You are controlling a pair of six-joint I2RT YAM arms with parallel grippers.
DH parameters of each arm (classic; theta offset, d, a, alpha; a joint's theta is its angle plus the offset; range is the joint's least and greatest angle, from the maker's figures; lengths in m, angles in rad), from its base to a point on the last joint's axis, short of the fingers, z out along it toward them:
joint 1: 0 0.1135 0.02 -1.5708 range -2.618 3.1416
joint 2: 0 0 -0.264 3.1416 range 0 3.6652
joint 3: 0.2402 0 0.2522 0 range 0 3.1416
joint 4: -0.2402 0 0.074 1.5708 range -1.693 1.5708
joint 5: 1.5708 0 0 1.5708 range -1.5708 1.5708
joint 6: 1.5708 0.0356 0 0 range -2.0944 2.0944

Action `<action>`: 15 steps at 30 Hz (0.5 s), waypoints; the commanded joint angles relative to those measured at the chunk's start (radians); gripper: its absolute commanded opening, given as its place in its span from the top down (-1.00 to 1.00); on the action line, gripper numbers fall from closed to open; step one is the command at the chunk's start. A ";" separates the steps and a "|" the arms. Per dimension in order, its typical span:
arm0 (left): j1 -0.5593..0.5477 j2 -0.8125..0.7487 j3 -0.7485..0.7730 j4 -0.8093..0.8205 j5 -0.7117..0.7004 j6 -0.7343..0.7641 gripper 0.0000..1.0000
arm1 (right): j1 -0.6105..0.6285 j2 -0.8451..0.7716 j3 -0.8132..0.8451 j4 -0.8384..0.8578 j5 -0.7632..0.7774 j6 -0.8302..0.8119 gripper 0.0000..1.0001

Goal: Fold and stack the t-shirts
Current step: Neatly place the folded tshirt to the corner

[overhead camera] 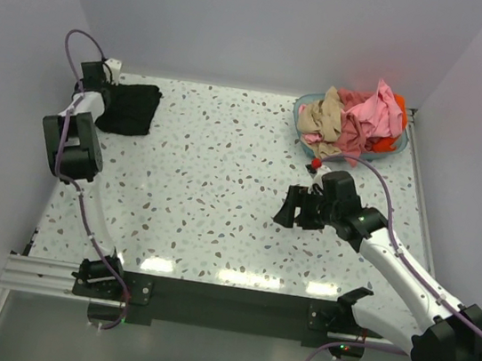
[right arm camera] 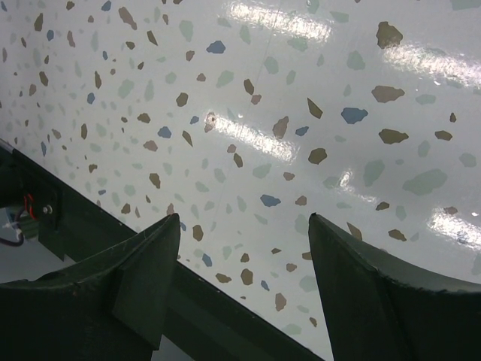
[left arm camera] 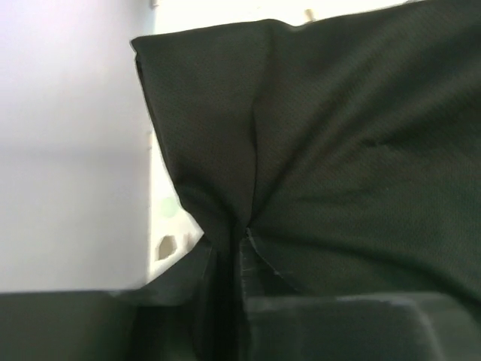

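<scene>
Black t-shirt (overhead camera: 130, 108), folded small, lies at the table's (overhead camera: 207, 167) far left corner. The left gripper (overhead camera: 106, 90) is clamped on a pinch of its cloth, which bunches between the fingers. The right gripper (overhead camera: 291, 210) hovers over bare speckled surface toward the right edge, jaws apart and empty. Pink (overhead camera: 372, 109), tan-beige (overhead camera: 326, 116) and orange-red (overhead camera: 400, 104) shirts are heaped in the teal basket (overhead camera: 302, 117) at the far right corner.

Speckled white table (overhead camera: 222, 187) between plain pale walls (overhead camera: 272, 23)
</scene>
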 commanded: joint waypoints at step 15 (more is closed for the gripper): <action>-0.059 -0.419 -0.330 0.301 -0.135 -0.176 -1.00 | 0.002 -0.003 0.052 -0.011 0.001 -0.016 -0.75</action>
